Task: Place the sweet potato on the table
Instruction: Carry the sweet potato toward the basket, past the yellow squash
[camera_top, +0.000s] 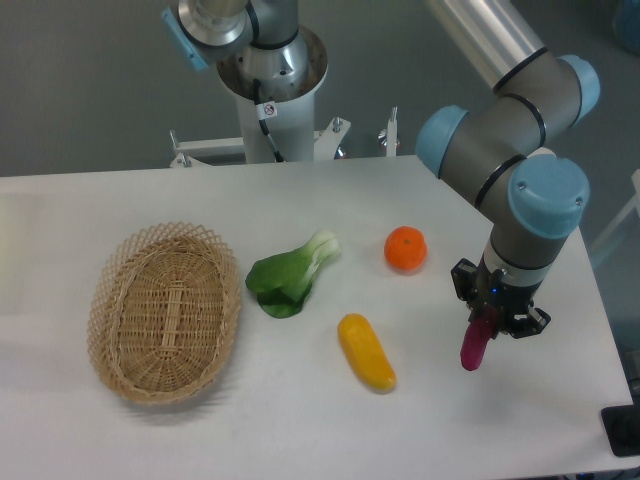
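Camera view from the fixed position, my only one: I see the grey-and-blue arm reaching down over the right side of the large flat white table, its black two-finger gripper pointing downward. From my seat the fingers are pinched narrow on the upper end of the small magenta-purple sweet potato, which hangs nearly upright, tilted slightly. I cannot tell whether its lower tip touches the tabletop. To its left lies the yellow oblong vegetable, apart from it. A round orange fruit sits beyond that, nearer the arm's base. A green leafy bok choy lies near the middle, and an oval woven wicker basket rests on the left side.
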